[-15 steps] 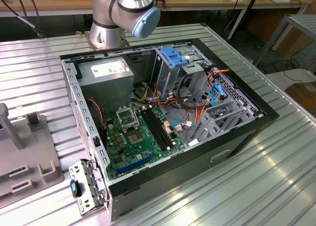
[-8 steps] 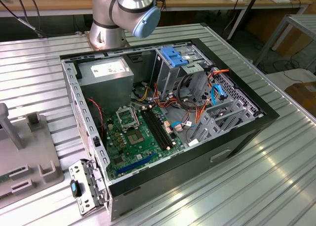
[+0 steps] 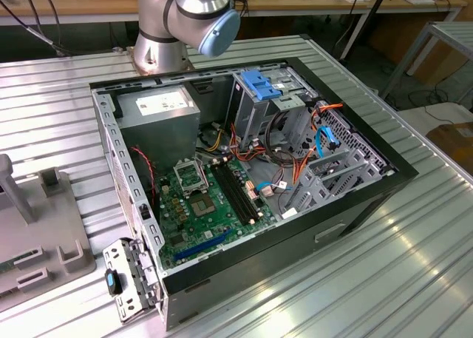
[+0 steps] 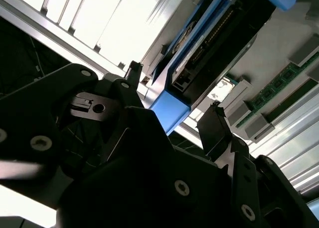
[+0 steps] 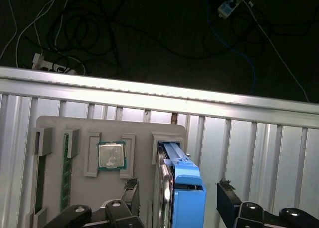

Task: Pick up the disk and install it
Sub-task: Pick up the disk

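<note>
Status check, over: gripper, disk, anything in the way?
Gripper open, fingers straddling the disk, gaps on both sides. Disk standing on edge in grey holder slot, not yet lifted. Processor chip alongside, apart from the fingers.

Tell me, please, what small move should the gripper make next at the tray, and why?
Probably close the gripper on the disk. In the first wrist view the disk stands on edge in its slot of the grey tray, between the two open fingers, with a gap on each side, so nothing holds it yet.
</note>
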Motion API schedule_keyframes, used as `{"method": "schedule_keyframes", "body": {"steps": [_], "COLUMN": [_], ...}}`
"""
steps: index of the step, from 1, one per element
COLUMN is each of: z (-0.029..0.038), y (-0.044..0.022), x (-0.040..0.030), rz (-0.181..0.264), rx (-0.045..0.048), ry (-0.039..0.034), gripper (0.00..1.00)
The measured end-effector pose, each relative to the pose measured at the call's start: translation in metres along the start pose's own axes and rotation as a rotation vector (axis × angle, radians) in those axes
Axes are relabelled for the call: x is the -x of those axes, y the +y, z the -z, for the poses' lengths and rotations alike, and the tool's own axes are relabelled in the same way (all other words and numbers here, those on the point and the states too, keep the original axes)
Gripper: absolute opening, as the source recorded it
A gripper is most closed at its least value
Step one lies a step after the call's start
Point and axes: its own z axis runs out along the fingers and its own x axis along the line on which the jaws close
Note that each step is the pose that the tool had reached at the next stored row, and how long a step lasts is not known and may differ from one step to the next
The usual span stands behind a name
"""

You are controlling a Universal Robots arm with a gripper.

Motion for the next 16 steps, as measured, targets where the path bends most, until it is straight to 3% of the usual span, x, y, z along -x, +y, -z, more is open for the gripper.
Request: {"method": "schedule_keyframes", "body": {"steps": [2, 4, 7, 8, 10, 11, 16], "z": [0.0000, 0.0000, 0.0000, 0.0000, 0.0000, 0.0000, 0.0000], "y": [0.0000, 0.0000, 0.0000, 0.0000, 0.0000, 0.0000, 0.0000], "x": [0.0000, 0.0000, 0.0000, 0.0000, 0.0000, 0.0000, 0.0000], "rz": [0.000, 0.000, 0.000, 0.000, 0.000, 0.000, 0.000], "rx": [0.0001, 0.0001, 0.0000, 0.0000, 0.0000, 0.0000, 0.0001], "ry": [-0.0001, -0.0001, -0.0002, -0.0002, -0.0002, -0.0003, -0.0005], "gripper": [0.72, 0.57, 0.56, 0.49, 0.49, 0.38, 0.38]}}
